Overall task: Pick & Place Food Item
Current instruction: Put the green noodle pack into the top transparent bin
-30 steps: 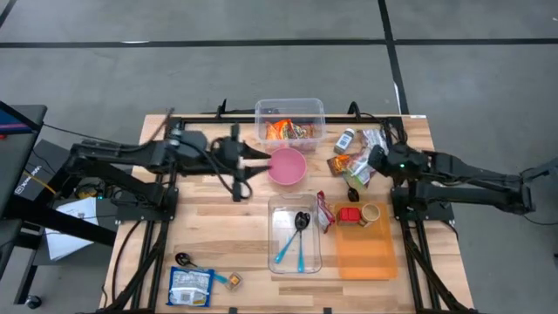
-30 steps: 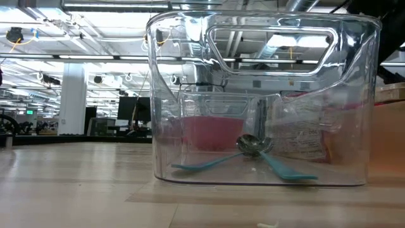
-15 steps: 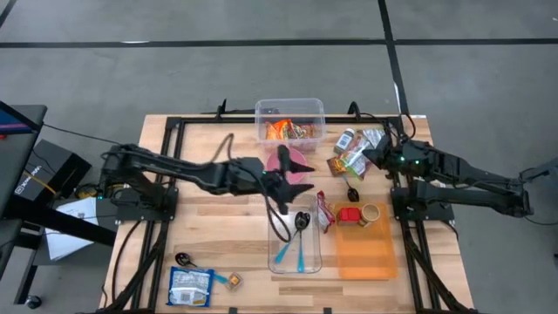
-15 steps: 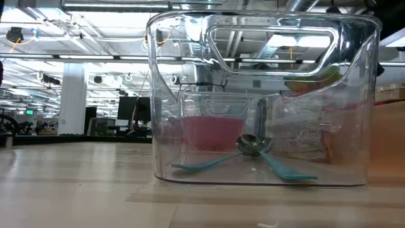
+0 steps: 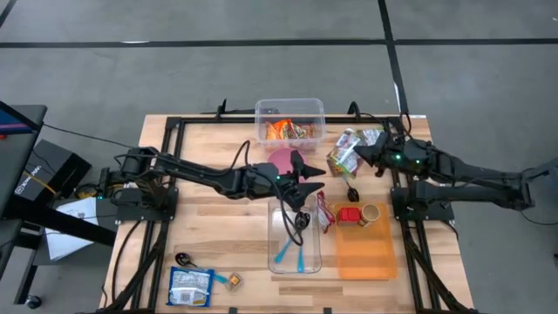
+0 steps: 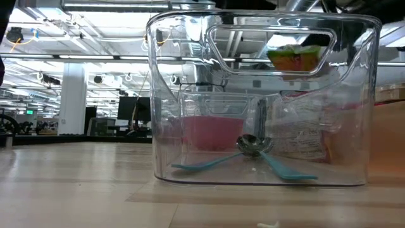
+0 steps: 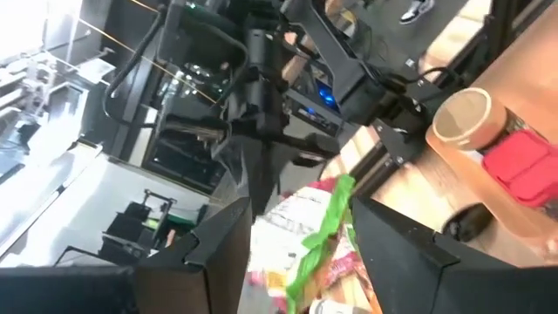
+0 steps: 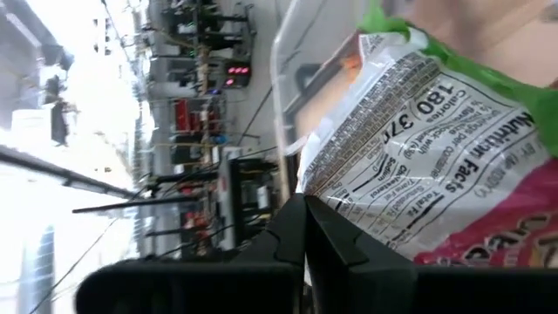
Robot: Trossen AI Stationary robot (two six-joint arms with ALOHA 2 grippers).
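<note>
A green, white and pink snack bag [image 5: 342, 158] hangs above the table right of the pink bowl [image 5: 281, 158], with my right gripper [image 5: 359, 153] shut on it. Through the clear container in the low view, the bag [image 6: 294, 58] shows high up. My left gripper [image 5: 312, 174] reaches in from the table's left over the bowl's right side. It is open and level, and its fingers [image 7: 228, 249] frame the bag [image 7: 307, 235] just ahead of them. Whether they touch it I cannot tell. My right gripper pinches the bag's edge [image 8: 349, 205] between its two fingers, on the printed nutrition side. It comes nearly level from the table's right. The bag sticks out beyond the fingers toward the table's left, lifted clear of the table.
A clear bin [image 5: 289, 119] of snacks stands at the far edge. A clear container [image 5: 295, 237] with a spoon and teal utensils stands near the middle. An orange tray [image 5: 364, 249] with a cup and a red item lies to its right. A blue packet [image 5: 190, 286] lies near left.
My left gripper has swept toward the table's right, from left of the pink bowl past it to the bag, sinking and rolling. My right gripper has tipped upward and lifted the bag off the pile of items, carrying it a little toward the left.
</note>
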